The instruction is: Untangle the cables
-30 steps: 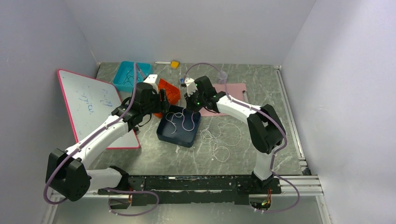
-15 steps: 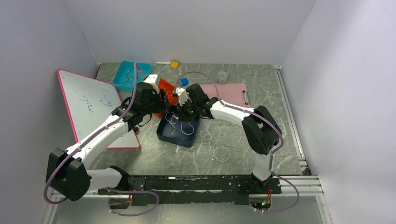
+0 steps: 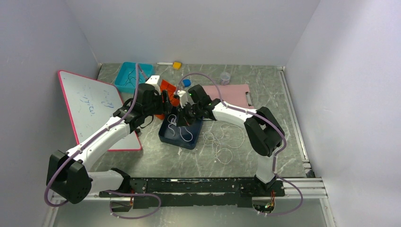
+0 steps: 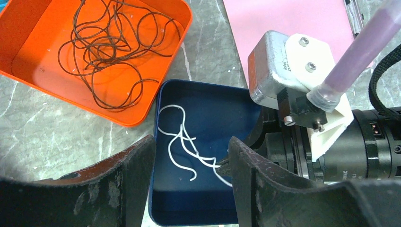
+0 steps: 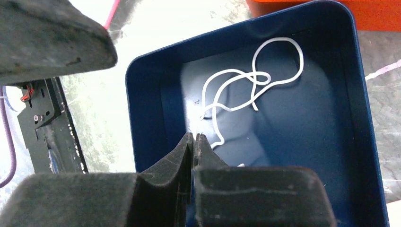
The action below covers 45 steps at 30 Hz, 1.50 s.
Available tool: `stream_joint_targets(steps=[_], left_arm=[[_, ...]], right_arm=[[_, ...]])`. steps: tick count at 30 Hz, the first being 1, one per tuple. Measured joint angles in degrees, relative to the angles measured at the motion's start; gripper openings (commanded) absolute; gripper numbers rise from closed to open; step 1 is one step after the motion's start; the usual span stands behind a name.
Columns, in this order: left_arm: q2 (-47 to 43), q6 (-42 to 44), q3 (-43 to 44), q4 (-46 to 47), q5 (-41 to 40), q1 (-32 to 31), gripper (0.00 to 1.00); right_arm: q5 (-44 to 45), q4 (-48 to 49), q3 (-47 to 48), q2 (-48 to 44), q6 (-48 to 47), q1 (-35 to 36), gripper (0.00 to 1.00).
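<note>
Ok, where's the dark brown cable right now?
In the left wrist view, upper left: the dark brown cable lies tangled inside the orange tray, right beside the navy tray.

Right gripper inside blue tray blocks far side; near half open (orange tray just beside far corner).

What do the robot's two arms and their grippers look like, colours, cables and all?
The left arm and right arm both have white links and black joint housings, with a thick purple hose running along each. The left gripper and right gripper have dark, matt, scuffed fingers tapering towards the tips. Behind the right gripper sits a silver box on a white bracket with two screws.
</note>
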Motion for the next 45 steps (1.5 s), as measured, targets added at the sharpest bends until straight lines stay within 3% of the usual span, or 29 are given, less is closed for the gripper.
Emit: stream_joint_targets(steps=[4,10,17,22,31,37,41,45], left_arm=[[0.0,0.02,0.0,0.0,0.0,0.0,0.63],[-0.02,0.02,0.0,-0.02,-0.02,0.0,0.63],[-0.02,0.02,0.0,0.0,0.0,0.0,0.63],[-0.02,0.02,0.0,0.0,0.0,0.0,0.63],[0.42,0.22,0.02,0.02,0.48,0.0,0.64],[2.4,2.86,2.27,-0.07,3.06,-0.11,0.63],[4.63,4.48,4.94,-0.02,3.37,-2.51,0.62],[9.14,5.75,8.98,0.31,3.43,-9.03,0.61]], right_arm=[[1.03,-0.2,0.28,0.39,1.36,0.0,0.04],[9.6,-0.44,0.5,2.05,2.75,0.0,0.11],[18.69,0.02,-0.46,1.95,2.95,0.0,0.34],[21.55,0.24,-1.49,0.39,2.67,0.0,0.44],[29.05,2.75,-6.75,-14.86,4.81,-0.5,0.51],[35.98,2.1,-12.87,-26.49,10.54,-5.07,0.55],[39.34,-2.4,-18.38,-33.11,14.73,-10.36,0.56],[40.17,-8.48,-22.71,-37.62,18.53,-16.46,0.56]])
